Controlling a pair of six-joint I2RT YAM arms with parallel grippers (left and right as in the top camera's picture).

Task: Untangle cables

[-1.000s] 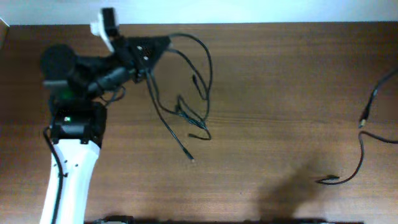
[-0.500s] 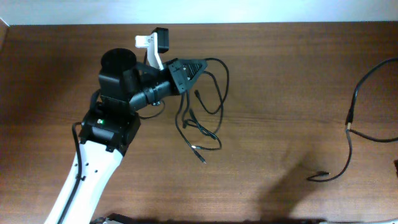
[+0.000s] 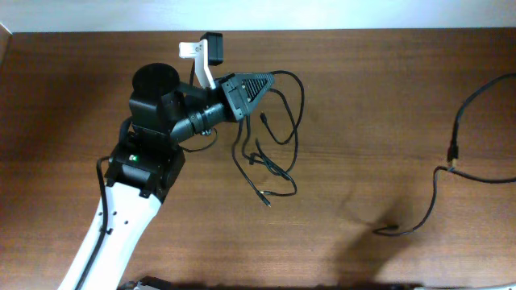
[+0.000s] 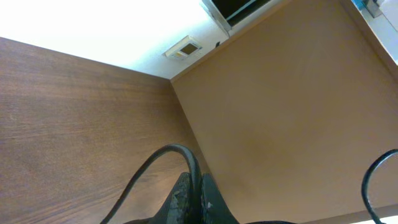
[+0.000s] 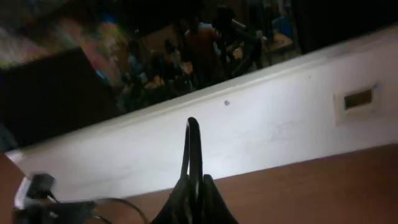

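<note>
My left gripper [image 3: 270, 79] is shut on a bundle of thin black cables [image 3: 272, 165] and holds it above the table; loops and plug ends dangle down to the wood below it. In the left wrist view the fingertips [image 4: 194, 198] pinch one black cable [image 4: 155, 167] that arcs out to the left. A second thin black cable [image 3: 439, 181] comes in from the right edge and trails to a plug end near the front. My right gripper [image 5: 194, 186] is outside the overhead view; in its wrist view it is shut on a thin black cable loop [image 5: 193, 140] standing up between the fingers.
The brown wooden table [image 3: 363, 97] ends at a white wall along the back. The left arm's white link [image 3: 109, 234] runs from the front left edge. A white camera mount [image 3: 197, 56] sits on the left wrist.
The left arm has swung right with the cable bundle, which now hangs further right. The cable at the right has been drawn left and its lower end has slid towards the front centre.
</note>
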